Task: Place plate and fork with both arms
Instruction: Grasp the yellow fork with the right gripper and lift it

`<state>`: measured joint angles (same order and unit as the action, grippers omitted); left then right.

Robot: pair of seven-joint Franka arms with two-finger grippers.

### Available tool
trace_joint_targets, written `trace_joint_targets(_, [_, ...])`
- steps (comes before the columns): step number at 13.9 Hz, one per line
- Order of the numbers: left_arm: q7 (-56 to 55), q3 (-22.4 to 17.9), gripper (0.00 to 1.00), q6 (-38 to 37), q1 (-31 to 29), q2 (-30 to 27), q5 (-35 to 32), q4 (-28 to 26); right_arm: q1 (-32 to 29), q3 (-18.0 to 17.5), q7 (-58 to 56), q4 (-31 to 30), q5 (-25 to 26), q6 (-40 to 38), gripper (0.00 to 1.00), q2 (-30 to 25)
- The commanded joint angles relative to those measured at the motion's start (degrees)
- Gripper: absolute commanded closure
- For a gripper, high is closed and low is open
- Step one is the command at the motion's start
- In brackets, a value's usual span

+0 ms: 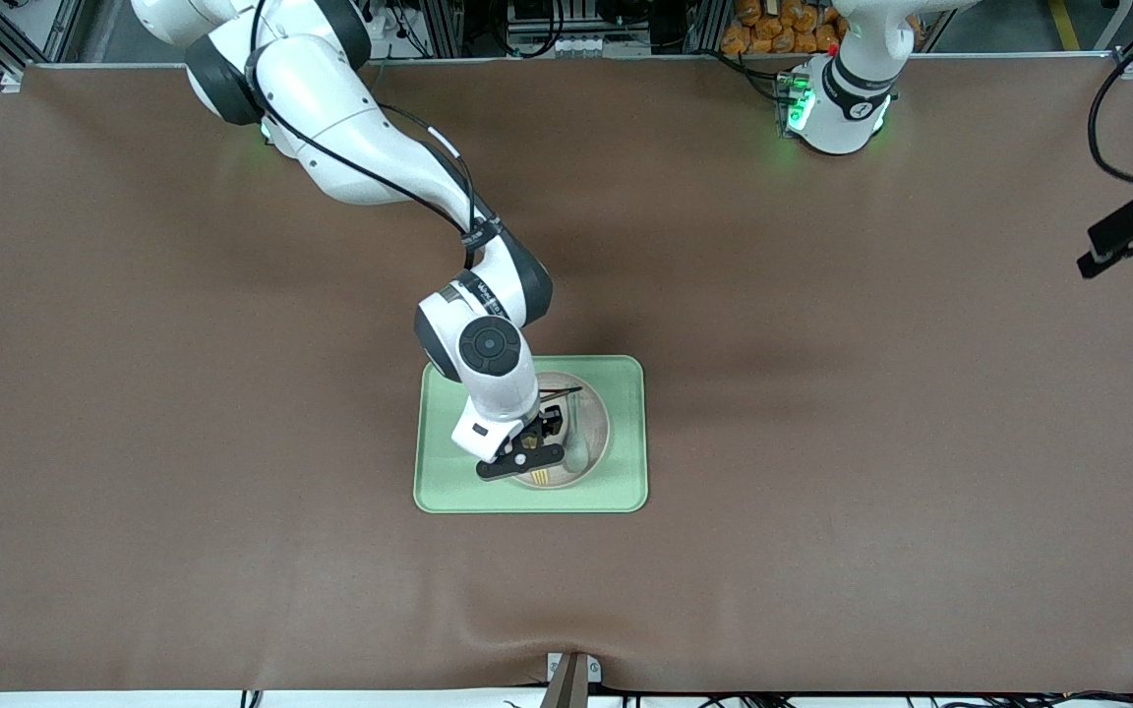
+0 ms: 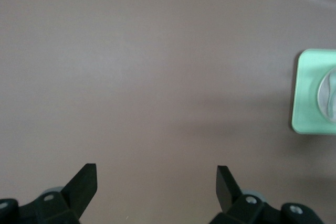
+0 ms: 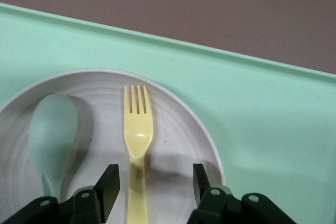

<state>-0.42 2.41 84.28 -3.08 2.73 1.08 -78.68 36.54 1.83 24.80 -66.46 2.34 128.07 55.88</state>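
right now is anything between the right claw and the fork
Nothing visible. The right claw sits low over the plate with its fingers open on either side of the fork handle. The spoon lies beside the fork, outside the fingers.

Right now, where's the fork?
The fork lies on the plate beside the spoon, between the right gripper's open fingers.

My own right arm covers much of the plate (image 1: 598, 423) and most of the fork (image 1: 539, 477) in the front view; only the tines show. My right wrist view cuts off the fork handle and the spoon (image 3: 52, 135) handle. My left wrist view cuts off the tray (image 2: 310, 93) at its edge.
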Motion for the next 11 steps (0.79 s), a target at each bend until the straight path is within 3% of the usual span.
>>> trace_joint_targets(1, [2.0, -4.7, 0.0, -3.2, 5.7, -2.6, -1.3, -1.7, 1.2, 0.6, 2.4, 1.9, 1.0, -0.1, 0.39, 1.2])
trace_joint_targets(3, [1.9, -5.0, 0.0, -4.9, 7.7, -2.4, -1.3, -1.5, 1.3, 0.6, 2.4, 1.9, 1.1, -0.1, 0.44, 1.4])
trace_joint_targets(9, [1.7, -4.5, 0.0, -10.4, 9.6, -2.6, -1.4, -0.6, 1.4, 0.6, 2.4, 1.9, 1.1, 1.1, 0.45, 2.5])
trace_joint_targets(10, [1.7, -4.5, 0.0, -10.5, 9.4, -2.6, -1.4, -0.6, 1.4, 0.6, 2.4, 1.9, 1.1, 1.8, 0.48, 2.7])
trace_joint_targets(11, [2.0, -4.5, 0.0, -10.6, 8.9, -2.6, -1.3, -0.6, 1.4, 0.6, 2.4, 1.9, 1.2, 2.2, 0.58, 2.7])
